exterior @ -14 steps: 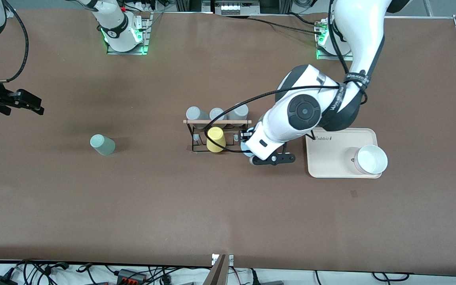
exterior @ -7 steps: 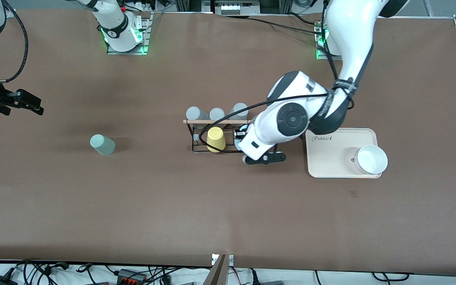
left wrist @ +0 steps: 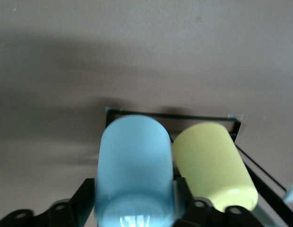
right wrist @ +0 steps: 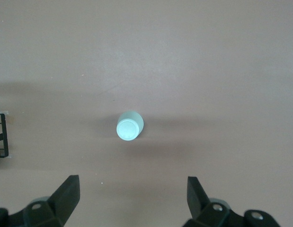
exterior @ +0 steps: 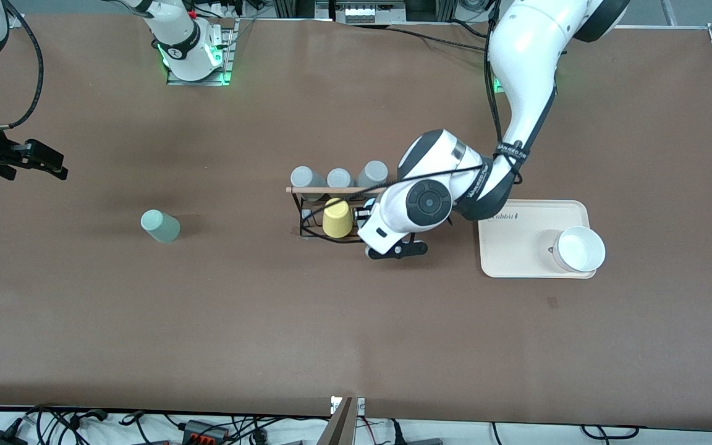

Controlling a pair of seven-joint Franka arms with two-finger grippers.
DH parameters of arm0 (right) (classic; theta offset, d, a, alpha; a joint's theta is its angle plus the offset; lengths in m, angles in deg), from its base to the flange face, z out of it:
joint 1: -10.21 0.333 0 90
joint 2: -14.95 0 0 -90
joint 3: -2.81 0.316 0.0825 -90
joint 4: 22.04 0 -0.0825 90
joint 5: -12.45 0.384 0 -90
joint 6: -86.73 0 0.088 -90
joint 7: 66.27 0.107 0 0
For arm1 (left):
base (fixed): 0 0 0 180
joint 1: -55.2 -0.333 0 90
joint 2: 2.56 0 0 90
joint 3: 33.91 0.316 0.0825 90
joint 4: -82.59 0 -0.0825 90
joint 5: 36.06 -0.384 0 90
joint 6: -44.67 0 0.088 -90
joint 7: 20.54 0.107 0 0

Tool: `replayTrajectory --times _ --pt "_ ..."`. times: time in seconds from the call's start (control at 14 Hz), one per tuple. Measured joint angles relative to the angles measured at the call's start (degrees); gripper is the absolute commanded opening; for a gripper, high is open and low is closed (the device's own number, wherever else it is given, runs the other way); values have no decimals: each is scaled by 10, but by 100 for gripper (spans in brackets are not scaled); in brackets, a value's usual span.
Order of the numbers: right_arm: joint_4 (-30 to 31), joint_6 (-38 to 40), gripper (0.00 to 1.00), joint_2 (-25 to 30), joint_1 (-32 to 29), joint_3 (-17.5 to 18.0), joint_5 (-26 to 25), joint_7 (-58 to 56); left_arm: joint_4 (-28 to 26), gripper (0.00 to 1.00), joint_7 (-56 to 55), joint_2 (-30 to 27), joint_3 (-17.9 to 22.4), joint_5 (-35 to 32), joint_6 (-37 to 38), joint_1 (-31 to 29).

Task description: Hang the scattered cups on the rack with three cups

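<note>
White arms with black joints, black cables, black claws.

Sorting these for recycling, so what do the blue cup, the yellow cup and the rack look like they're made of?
Blue cup: likely glossy plastic, with bright glints near its rim.
Yellow cup: likely plastic too, smooth with a duller sheen.
Rack: thin black wire, probably coated metal, with a pale wooden-looking rod across the top.
</note>
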State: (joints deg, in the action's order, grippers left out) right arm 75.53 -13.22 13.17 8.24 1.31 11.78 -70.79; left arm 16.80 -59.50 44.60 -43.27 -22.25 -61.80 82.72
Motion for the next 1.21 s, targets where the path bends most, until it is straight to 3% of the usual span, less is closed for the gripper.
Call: replayTrajectory --times 0.21,0.43,0.86,1.21 --pt "0 0 100 0 -1 -1 0 0 17 100 -3 -7 34 0 -21 -19" --pt "0 0 100 0 -2 -1 0 0 30 100 1 -50 67 -33 -12 -84" --pt "0 -1 100 -1 -2 -1 0 0 32 100 81 -176 82 -62 138 -221" --pt "3 -7 100 -41 1 2 0 0 14 100 168 -238 84 -108 242 -270"
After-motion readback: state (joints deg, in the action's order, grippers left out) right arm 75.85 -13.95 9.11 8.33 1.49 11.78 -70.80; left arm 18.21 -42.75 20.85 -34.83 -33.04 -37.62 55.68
